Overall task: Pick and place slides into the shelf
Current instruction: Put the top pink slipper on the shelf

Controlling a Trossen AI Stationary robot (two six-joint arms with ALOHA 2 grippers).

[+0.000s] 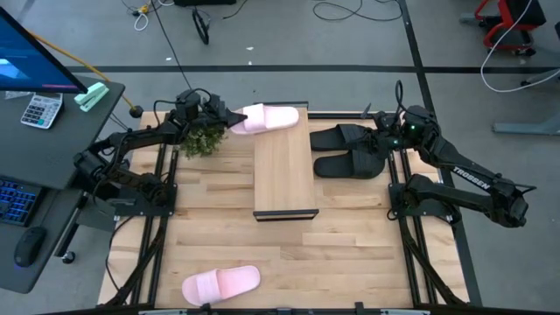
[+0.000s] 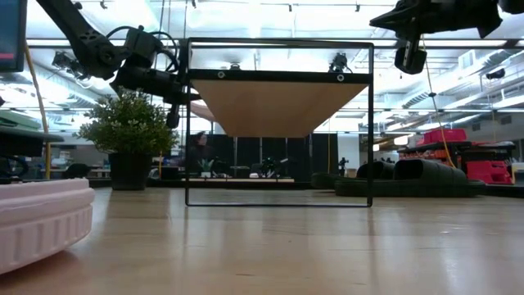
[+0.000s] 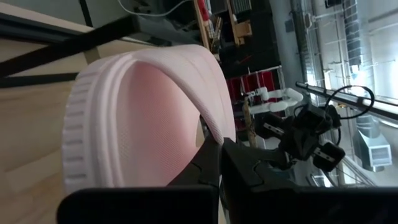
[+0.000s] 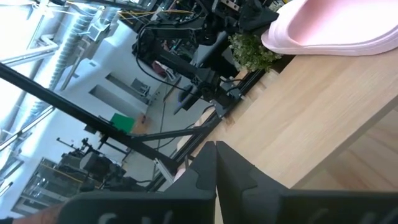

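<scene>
One pale pink slide (image 1: 267, 118) lies across the far end of the shelf (image 1: 284, 175), a light plank top on a thin black frame. My left gripper (image 1: 226, 120) is shut on the slide's strap, near a small potted plant. The second pink slide (image 1: 220, 283) lies sole down at the table's near edge. The black pair (image 1: 350, 149) lies on the table just right of the shelf. My right gripper (image 1: 385, 131) hangs shut above the black pair, high over the table in the low view (image 2: 409, 57), touching nothing. My left gripper pinches the edge of the pink slide's strap between its two fingers. It reaches in roughly level from the table's left. The slide extends away from the fingers over the shelf's far end (image 4: 336, 25), footbed up; whether it rests on the plank I cannot tell.
A small potted plant (image 1: 206, 138) stands on the table right under my left arm, beside the shelf's far left corner. Bare slatted tabletop (image 1: 350, 236) lies near the shelf's front end. A desk with keyboard, calculator and monitor stands off the table's left.
</scene>
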